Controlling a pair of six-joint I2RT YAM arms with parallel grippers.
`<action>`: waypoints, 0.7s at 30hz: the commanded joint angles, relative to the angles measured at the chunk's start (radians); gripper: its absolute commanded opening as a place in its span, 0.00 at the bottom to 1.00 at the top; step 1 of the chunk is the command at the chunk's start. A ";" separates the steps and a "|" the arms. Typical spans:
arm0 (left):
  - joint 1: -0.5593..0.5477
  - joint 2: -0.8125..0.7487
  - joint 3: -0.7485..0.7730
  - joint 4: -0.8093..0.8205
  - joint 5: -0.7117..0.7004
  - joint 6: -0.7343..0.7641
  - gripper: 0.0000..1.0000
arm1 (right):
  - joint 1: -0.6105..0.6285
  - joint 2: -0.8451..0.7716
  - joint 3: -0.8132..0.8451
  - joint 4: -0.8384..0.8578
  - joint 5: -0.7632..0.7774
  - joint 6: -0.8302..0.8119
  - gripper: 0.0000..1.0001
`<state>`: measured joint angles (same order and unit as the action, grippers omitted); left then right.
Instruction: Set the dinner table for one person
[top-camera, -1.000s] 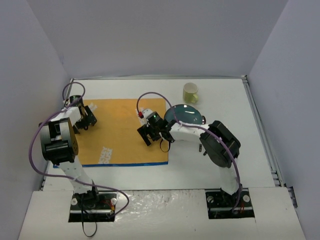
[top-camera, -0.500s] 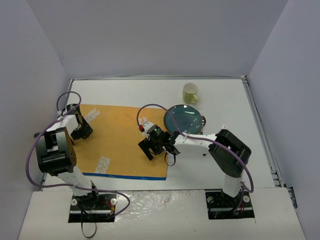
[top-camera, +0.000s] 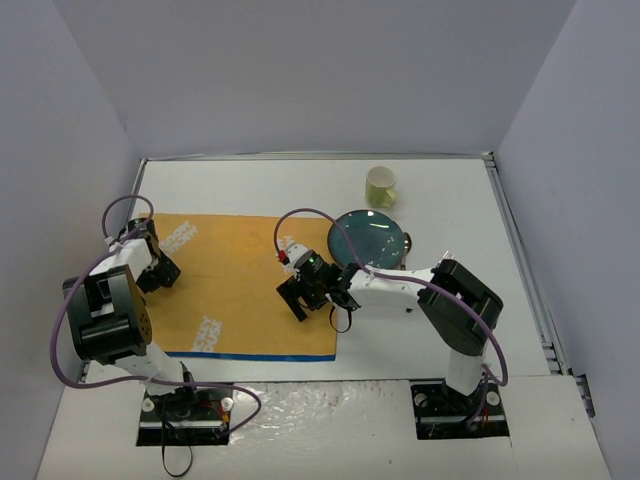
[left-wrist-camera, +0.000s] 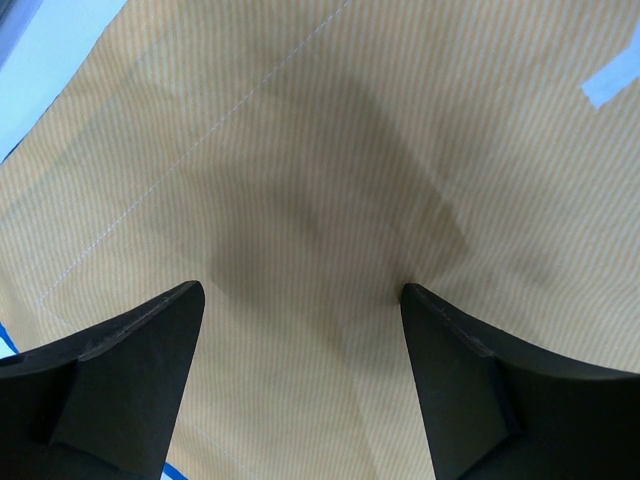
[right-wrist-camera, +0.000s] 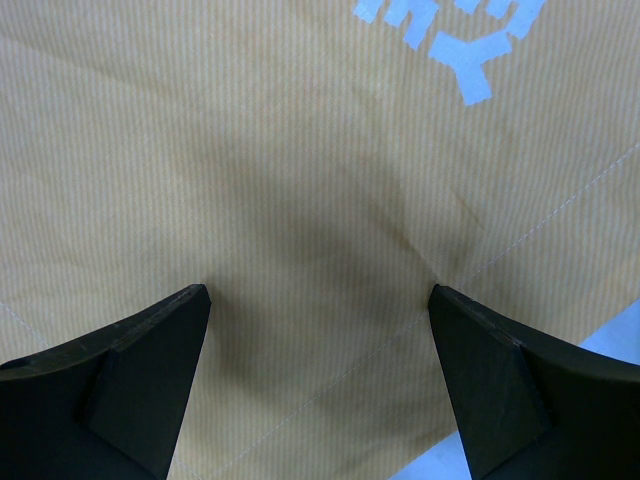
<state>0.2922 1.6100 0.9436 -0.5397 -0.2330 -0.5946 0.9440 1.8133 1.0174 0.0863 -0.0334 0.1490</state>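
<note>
Since the large white rectangular dinner table (top-camera: 450, 200) needs a base for the setting, the orange-yellow cloth placemat with a blue edge (top-camera: 245, 270) lies on its left half. The dark teal round plate (top-camera: 368, 238) and pale yellow-green cup (top-camera: 380, 186) wait beside its far right corner. The left gripper (top-camera: 160, 272) and right gripper (top-camera: 300, 292) sit low over opposite ends of the mat, jaws wide with nothing clamped, probably to square it.

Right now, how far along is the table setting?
Done: the placemat is spread on the dinner table. In hand: the left gripper and right gripper, both open and empty, are low over its two ends. Left: the plate and cup stand on bare table off the mat's right side, not yet arranged.
</note>
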 joint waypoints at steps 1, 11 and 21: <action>0.014 -0.033 -0.051 -0.142 -0.031 -0.024 0.75 | -0.007 -0.016 -0.045 -0.171 -0.020 0.024 0.89; 0.010 -0.212 0.100 -0.157 -0.002 -0.002 0.79 | -0.013 -0.169 0.075 -0.187 0.018 0.004 0.96; -0.043 -0.268 0.108 0.044 0.193 0.127 0.81 | -0.210 -0.361 0.109 -0.136 0.059 0.107 1.00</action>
<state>0.2686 1.3550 1.0531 -0.5992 -0.1337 -0.5537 0.8627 1.5721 1.1251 -0.0996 -0.0081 0.1630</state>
